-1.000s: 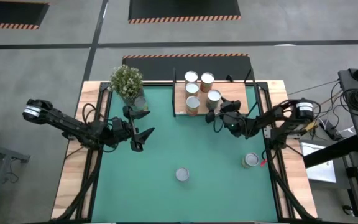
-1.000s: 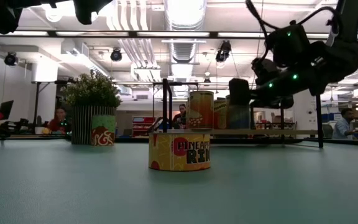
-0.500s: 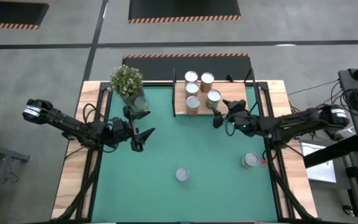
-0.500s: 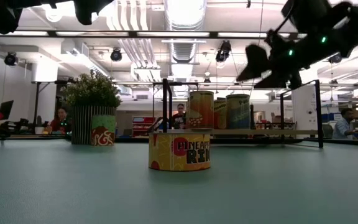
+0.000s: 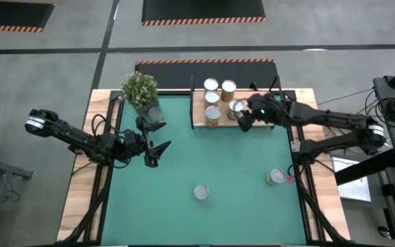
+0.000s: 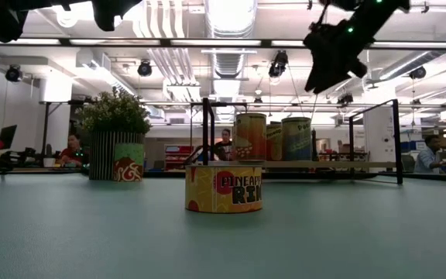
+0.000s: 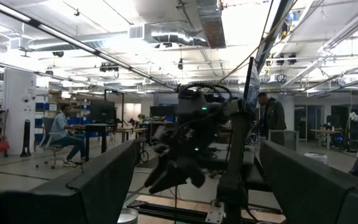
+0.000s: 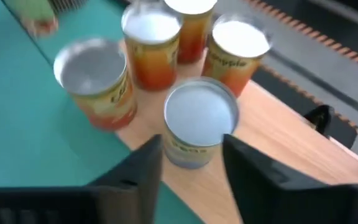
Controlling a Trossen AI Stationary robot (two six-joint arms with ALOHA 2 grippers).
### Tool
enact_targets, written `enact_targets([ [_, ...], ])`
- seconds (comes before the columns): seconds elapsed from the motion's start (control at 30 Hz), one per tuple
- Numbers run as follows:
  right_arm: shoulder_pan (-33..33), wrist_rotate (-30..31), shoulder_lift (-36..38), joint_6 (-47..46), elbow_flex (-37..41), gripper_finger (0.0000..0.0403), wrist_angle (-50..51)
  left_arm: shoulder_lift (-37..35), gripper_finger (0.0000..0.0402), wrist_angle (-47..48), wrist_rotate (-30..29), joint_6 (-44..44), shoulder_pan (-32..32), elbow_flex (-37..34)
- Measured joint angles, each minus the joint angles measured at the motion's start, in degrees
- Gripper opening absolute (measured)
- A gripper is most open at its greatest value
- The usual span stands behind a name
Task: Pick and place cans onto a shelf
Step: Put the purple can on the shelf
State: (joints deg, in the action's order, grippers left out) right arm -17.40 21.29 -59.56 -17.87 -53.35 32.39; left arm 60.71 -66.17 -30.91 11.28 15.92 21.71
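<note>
The right claw hangs above the shelf at the far side of the tabletop, over the nearest-right of five cans standing there. In the right wrist view its two dark fingers stand apart on either side of that pale-labelled can but clear of it, and the low view shows the claw raised well over the can tops, so nothing is held. How wide the jaws stand I cannot tell for sure; they look part open and empty. My reading is that a can has just been set down and the jaws are closing above it, with the placing step not yet done.

Three cans remain off the shelf: one in the near middle of the green mat, a pineapple-rings tin in the low view; one near the right edge; and one just beside the potted plant at far left. The next move calls for shutting the jaws, then a descent at the shelf to push the can under the claw.

Compared with a second ago, the right arm has stretched out and its claw has moved from just off the shelf's near edge to above the can, rising as it went. The left claw waits wide open over the left of the mat, unchanged.
</note>
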Motion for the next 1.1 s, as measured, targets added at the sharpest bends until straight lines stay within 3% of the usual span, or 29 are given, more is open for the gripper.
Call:
enact_targets([
  [0.2, -6.0, -9.3, -8.3, 10.3, -7.0, 0.0022, 3.8, 0.0, 0.0325, 0.0, 0.0, 0.0, 0.0, 0.0],
  [0.57, -11.2, -10.0, -20.2, 17.5, -13.7, 0.0009, 9.0, 0.0, 0.0325, 0.0, 0.0, 0.0, 0.0, 0.0],
  [1.1, -11.7, -8.9, -25.1, 14.5, -14.4, 0.0009, 0.5, 0.0, 0.0325, 0.2, 0.0, 0.0, 0.0, 0.0],
])
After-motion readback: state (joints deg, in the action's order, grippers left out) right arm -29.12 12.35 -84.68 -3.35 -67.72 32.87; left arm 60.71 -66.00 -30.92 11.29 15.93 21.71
